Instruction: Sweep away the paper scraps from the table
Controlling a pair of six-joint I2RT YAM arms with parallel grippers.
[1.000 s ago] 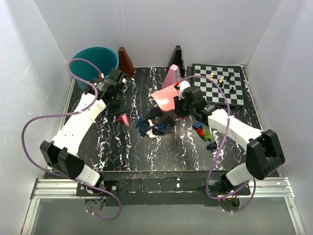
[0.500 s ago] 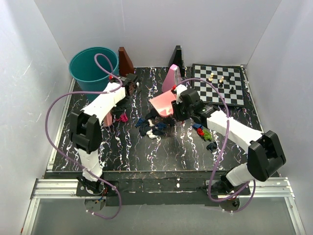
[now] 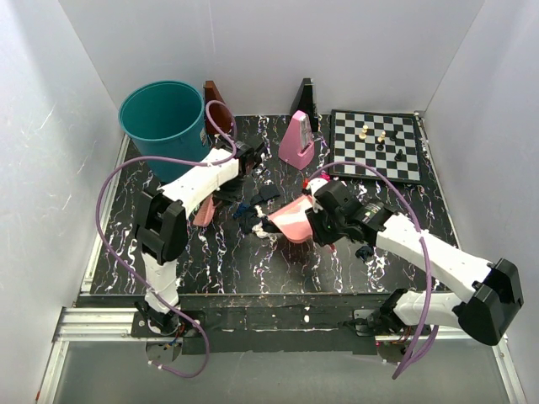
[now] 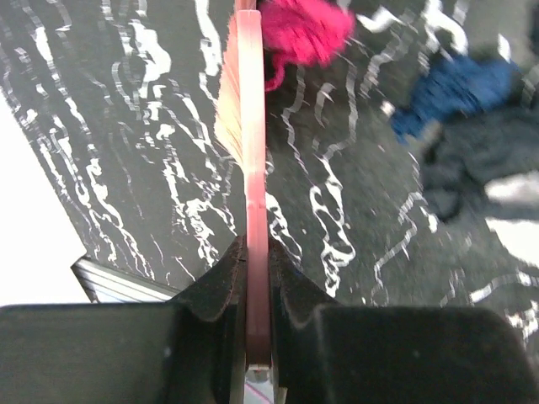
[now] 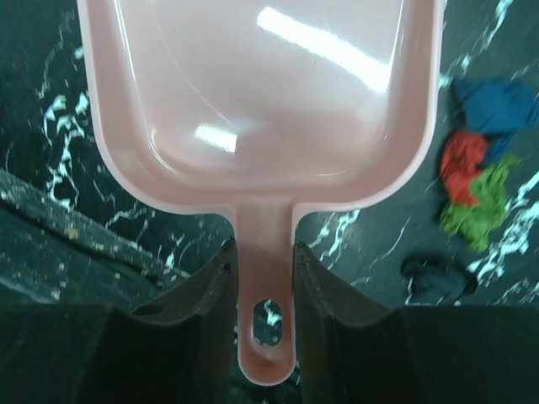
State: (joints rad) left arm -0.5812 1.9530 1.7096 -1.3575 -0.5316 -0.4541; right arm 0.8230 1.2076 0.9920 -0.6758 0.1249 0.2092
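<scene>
Paper scraps (image 3: 259, 209) lie piled mid-table, dark blue, white and black. My left gripper (image 3: 236, 172) is shut on a pink brush (image 3: 204, 215). In the left wrist view the gripper (image 4: 257, 252) clamps the brush (image 4: 250, 126), whose tip reaches a magenta scrap (image 4: 307, 29), with a blue scrap (image 4: 459, 88) to the right. My right gripper (image 3: 322, 223) is shut on the handle of the pink dustpan (image 3: 290, 222), which lies just right of the pile. In the right wrist view the gripper (image 5: 265, 252) holds the empty dustpan (image 5: 261, 84). Blue, red, green scraps (image 5: 472, 164) lie beside it on the table (image 3: 210, 261).
A teal bucket (image 3: 164, 118) stands at the back left. A brown wedge (image 3: 216, 103), a black wedge (image 3: 305, 97) and a pink metronome (image 3: 296, 139) stand along the back. A chessboard (image 3: 396, 156) with small pieces lies at the back right.
My right arm has brought the dustpan from the back down toward the near side, beside the pile. My left arm has folded and lowered the brush.
</scene>
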